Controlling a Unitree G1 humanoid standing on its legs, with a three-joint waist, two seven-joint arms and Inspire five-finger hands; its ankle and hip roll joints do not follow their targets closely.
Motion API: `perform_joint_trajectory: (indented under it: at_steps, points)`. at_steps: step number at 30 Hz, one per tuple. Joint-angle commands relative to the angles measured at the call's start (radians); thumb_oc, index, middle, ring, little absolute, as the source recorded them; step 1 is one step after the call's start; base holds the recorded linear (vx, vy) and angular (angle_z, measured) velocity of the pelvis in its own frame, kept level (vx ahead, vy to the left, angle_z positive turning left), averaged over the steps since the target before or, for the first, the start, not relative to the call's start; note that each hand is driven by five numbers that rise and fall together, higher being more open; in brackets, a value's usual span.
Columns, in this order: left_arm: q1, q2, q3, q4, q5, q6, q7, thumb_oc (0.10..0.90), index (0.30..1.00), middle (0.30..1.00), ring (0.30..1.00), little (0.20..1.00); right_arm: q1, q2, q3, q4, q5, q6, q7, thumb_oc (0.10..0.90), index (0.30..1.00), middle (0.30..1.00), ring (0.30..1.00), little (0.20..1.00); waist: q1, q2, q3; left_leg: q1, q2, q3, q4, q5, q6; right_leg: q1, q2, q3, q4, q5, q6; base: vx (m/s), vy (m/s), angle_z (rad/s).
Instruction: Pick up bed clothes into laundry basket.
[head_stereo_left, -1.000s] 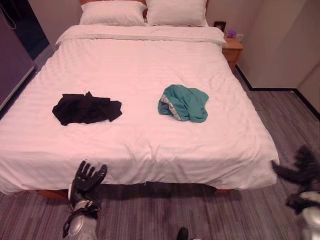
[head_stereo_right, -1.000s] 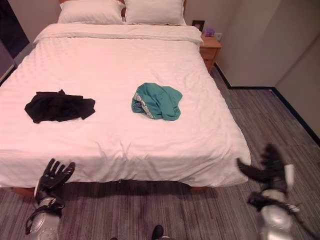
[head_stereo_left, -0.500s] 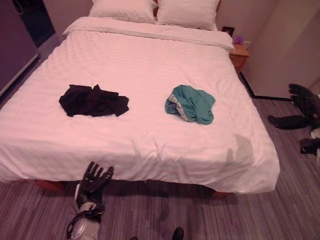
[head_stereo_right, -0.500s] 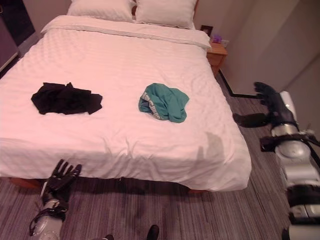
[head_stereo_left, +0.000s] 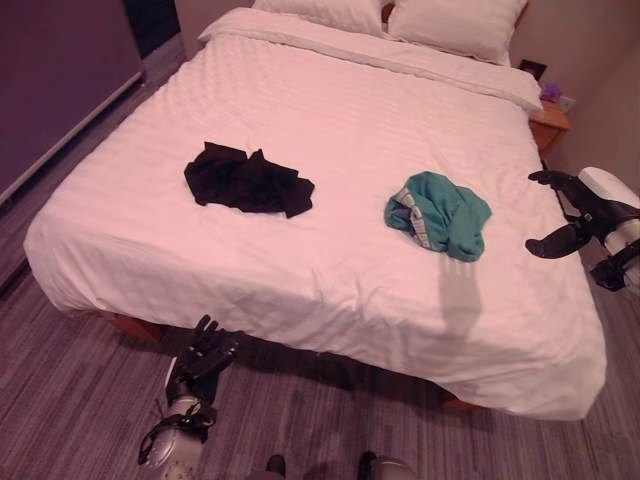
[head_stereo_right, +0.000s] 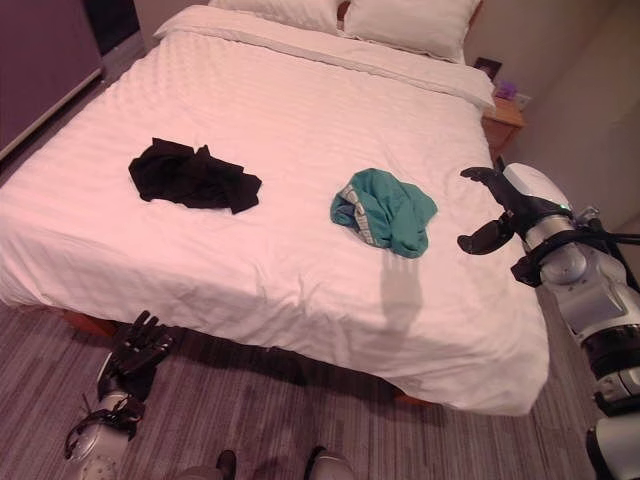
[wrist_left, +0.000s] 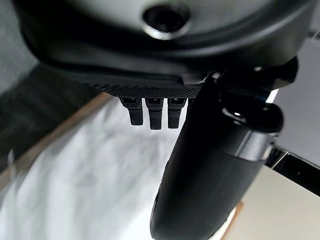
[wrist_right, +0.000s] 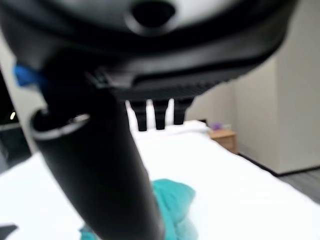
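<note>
Left eye view: a wide bed (head_stereo_left: 300, 260) with a white striped cover is seen from its foot end, on a floor (head_stereo_left: 60, 400) of grey striped carpet.
Teal garment: the crumpled teal garment (head_stereo_left: 440, 212) lies on the cover toward the robot's right side of the bed, well apart from the black one.
Black garment: the black garment (head_stereo_left: 246, 180) lies spread and rumpled on the cover toward the robot's left side.
Right hand: the right hand (head_stereo_right: 497, 210) is held above the right edge of the bed, near the teal garment but not touching it; its fingers are extended and its thumb stands apart, and nothing is held.
Right wrist view: straight fingers (wrist_right: 160, 114) are seen with the teal garment lying on the white cover beyond them.
Left hand: the left hand (head_stereo_left: 203, 351) is held low by the foot of the bed, above the carpet, with fingers spread straight and nothing in it.
Left wrist view: straight fingers (wrist_left: 155, 112) are shown against the white cover hanging at the bed's edge.
Pillows: two white pillows (head_stereo_left: 455, 22) are set side by side at the head of the bed.
Nightstand: a wooden nightstand (head_stereo_right: 500, 116) stands beside the head of the bed on the robot's right, with a small purple object on it that cannot be made out.
</note>
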Motion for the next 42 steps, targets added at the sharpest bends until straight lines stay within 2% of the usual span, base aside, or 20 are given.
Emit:
perform_joint_trajectory:
  at_steps: [1,2,3,4,7,12,15,17,20,22,24,25,27,30,32,33,34,36,38,42]
  points:
    - [-0.063,0.04,-0.049,-0.106,0.015,-0.064,-0.064,0.8,0.9,0.9,0.9,0.9,-0.126,-0.108,-0.009,0.035,-0.056,0.016,-0.048,0.8,0.9,0.9,0.9,0.9,0.002,-0.083,-0.08,-0.018,-0.013,-0.069,0.029,-0.019,-0.056,0.033,0.004,0.005,-0.095,0.135,0.004,0.14,-0.159,0.92]
    - [-0.054,0.029,-0.061,-0.115,0.023,-0.064,-0.064,0.8,0.9,0.9,0.9,0.9,-0.203,-0.087,0.039,0.088,-0.05,0.011,-0.066,0.8,0.9,0.9,0.9,0.9,0.02,-0.096,-0.09,-0.005,-0.011,-0.054,0.018,-0.023,-0.057,0.064,-0.002,-0.012,-0.123,0.151,-0.001,0.13,-0.163,0.87]
    - [-0.046,0.02,-0.061,-0.116,0.024,-0.06,-0.065,0.8,0.9,0.9,0.9,0.9,-0.229,-0.084,0.069,0.099,-0.053,0.01,-0.064,0.8,0.9,0.9,0.9,0.9,0.02,-0.094,-0.098,0.0,-0.007,-0.051,0.011,-0.021,-0.059,0.08,0.005,-0.012,-0.137,0.146,-0.005,0.2,-0.241,0.68]
    - [-0.015,-0.001,-0.069,-0.118,0.018,-0.043,-0.085,0.8,0.9,0.9,0.9,0.9,-0.294,-0.086,0.166,0.122,-0.103,0.002,-0.042,0.8,0.9,0.9,0.9,0.9,0.025,-0.09,-0.125,0.006,0.009,-0.055,-0.007,-0.013,-0.068,0.115,0.019,-0.03,-0.164,0.131,-0.014,0.15,-0.186,0.2]
    - [0.005,-0.002,-0.097,-0.115,0.016,-0.033,-0.094,0.8,0.9,0.9,0.9,0.9,-0.373,-0.073,0.249,0.173,-0.131,0.004,-0.037,0.8,0.9,0.9,0.9,0.9,0.03,-0.08,-0.127,0.009,0.026,-0.072,-0.031,0.003,-0.075,0.119,0.03,-0.048,-0.151,0.109,-0.027,0.07,-0.126,-0.02]
    - [0.019,0.009,-0.104,-0.126,0.017,-0.026,-0.095,0.8,0.9,0.9,0.9,0.9,-0.444,-0.04,0.277,0.201,-0.093,0.005,-0.055,0.8,0.9,0.9,0.9,0.9,0.03,-0.069,-0.126,0.003,0.038,-0.074,-0.037,0.008,-0.083,0.119,0.038,-0.055,-0.162,0.102,-0.036,0.03,-0.076,0.03]
    - [0.015,0.016,-0.108,-0.131,0.005,-0.023,-0.089,0.8,0.9,0.9,0.9,0.9,-0.513,0.007,0.294,0.241,-0.06,0.018,-0.071,0.8,0.9,0.9,0.9,0.9,0.033,-0.058,-0.115,-0.013,0.042,-0.075,-0.036,0.013,-0.086,0.106,0.041,-0.052,-0.16,0.099,-0.04,-0.02,-0.057,0.07]
    - [0.0,0.036,-0.118,-0.135,-0.003,-0.024,-0.079,0.8,0.9,0.9,0.9,0.9,-0.612,0.082,0.35,0.336,-0.039,0.032,-0.069,0.8,0.9,0.9,0.9,0.9,0.037,-0.043,-0.095,-0.028,0.043,-0.069,-0.042,0.02,-0.087,0.074,0.041,-0.044,-0.144,0.099,-0.043,-0.05,-0.049,-0.03]
    - [0.0,0.046,-0.123,-0.157,-0.001,-0.024,-0.08,0.8,0.9,0.9,0.9,0.9,-0.691,0.126,0.397,0.4,-0.026,0.036,-0.073,0.8,0.9,0.9,0.9,0.9,0.038,-0.026,-0.084,-0.046,0.041,-0.069,-0.042,0.029,-0.088,0.054,0.04,-0.038,-0.138,0.099,-0.047,-0.04,-0.019,-0.11]
    - [-0.013,0.053,-0.132,-0.161,-0.007,-0.027,-0.08,0.8,0.9,0.9,0.9,0.9,-0.758,0.178,0.438,0.461,-0.031,0.039,-0.083,0.8,0.9,0.9,0.9,0.9,0.036,-0.002,-0.069,-0.078,0.038,-0.075,-0.045,0.047,-0.095,0.028,0.038,-0.035,-0.137,0.101,-0.053,-0.07,-0.04,0.05]
    - [-0.017,0.057,-0.14,-0.159,-0.002,-0.027,-0.079,0.8,0.9,0.9,0.9,0.9,-0.781,0.191,0.453,0.482,-0.034,0.039,-0.086,0.8,0.9,0.9,0.9,0.9,0.035,0.004,-0.069,-0.084,0.038,-0.076,-0.046,0.05,-0.097,0.024,0.038,-0.034,-0.14,0.102,-0.054,-0.02,-0.044,0.06]
    - [-0.015,0.068,-0.159,-0.169,0.011,-0.022,-0.081,0.8,0.9,0.9,0.9,0.9,-0.838,0.216,0.476,0.52,-0.03,0.041,-0.093,0.8,0.9,0.9,0.9,0.9,0.037,0.023,-0.063,-0.095,0.038,-0.076,-0.05,0.058,-0.101,0.018,0.038,-0.034,-0.147,0.102,-0.057,0.0,-0.018,0.06]
    - [-0.012,0.068,-0.162,-0.175,0.008,-0.02,-0.084,0.8,0.9,0.9,0.9,0.9,-0.861,0.228,0.491,0.542,-0.029,0.04,-0.094,0.8,0.9,0.9,0.9,0.9,0.036,0.031,-0.06,-0.103,0.037,-0.077,-0.049,0.061,-0.102,0.012,0.038,-0.035,-0.148,0.103,-0.058,0.0,-0.028,0.05]
    - [-0.001,0.07,-0.171,-0.191,-0.008,-0.017,-0.084,0.8,0.9,0.9,0.9,0.9,-0.938,0.255,0.523,0.652,-0.02,0.042,-0.105,0.8,0.9,0.9,0.9,0.9,0.048,0.068,-0.044,-0.141,0.028,-0.082,-0.042,0.071,-0.105,-0.029,0.035,-0.032,-0.14,0.101,-0.063,-0.04,-0.041,0.01]
    - [-0.003,0.069,-0.176,-0.198,-0.01,-0.017,-0.084,0.8,0.9,0.9,0.9,0.9,-0.952,0.263,0.525,0.679,-0.017,0.045,-0.109,0.8,0.9,0.9,0.9,0.9,0.053,0.078,-0.038,-0.153,0.026,-0.084,-0.035,0.072,-0.107,-0.04,0.034,-0.031,-0.135,0.1,-0.064,-0.04,-0.045,0.03]
    - [-0.002,0.068,-0.181,-0.219,-0.015,-0.018,-0.085,0.8,0.9,0.9,0.9,0.9,-0.968,0.259,0.525,0.71,-0.008,0.046,-0.118,0.8,0.9,0.9,0.9,0.9,0.063,0.099,-0.021,-0.181,0.021,-0.087,-0.016,0.075,-0.109,-0.063,0.029,-0.031,-0.124,0.096,-0.067,-0.04,-0.047,0.01]
    - [-0.002,0.068,-0.182,-0.219,-0.015,-0.018,-0.085,0.8,0.9,0.9,0.9,0.9,-0.969,0.259,0.526,0.71,-0.008,0.046,-0.118,0.8,0.9,0.9,0.9,0.9,0.063,0.099,-0.022,-0.183,0.021,-0.087,-0.015,0.074,-0.109,-0.066,0.029,-0.031,-0.123,0.096,-0.067,-0.05,-0.048,-0.01]
    - [-0.012,0.056,-0.186,-0.242,-0.025,-0.02,-0.076,0.8,0.9,0.9,0.9,0.9,-0.944,0.245,0.48,0.737,0.03,0.053,-0.123,0.8,0.9,0.9,0.9,0.9,0.081,0.135,0.007,-0.235,0.007,-0.095,0.027,0.083,-0.116,-0.099,0.022,-0.031,-0.107,0.09,-0.073,-0.08,-0.079,0.08]
    - [-0.017,0.042,-0.193,-0.251,-0.032,-0.018,-0.07,0.8,0.9,0.9,0.9,0.9,-0.908,0.238,0.434,0.76,0.062,0.059,-0.125,0.8,0.9,0.9,0.9,0.9,0.09,0.158,0.022,-0.259,0.003,-0.105,0.033,0.097,-0.121,-0.118,0.021,-0.032,-0.098,0.085,-0.077,-0.06,-0.08,0.13]
    - [-0.023,0.027,-0.21,-0.263,-0.022,-0.016,-0.07,0.8,0.9,0.9,0.9,0.9,-0.821,0.222,0.367,0.785,0.073,0.064,-0.133,0.8,0.9,0.9,0.9,0.9,0.094,0.19,0.038,-0.281,-0.002,-0.115,0.036,0.113,-0.128,-0.141,0.018,-0.036,-0.081,0.072,-0.081,-0.02,-0.015,0.07]
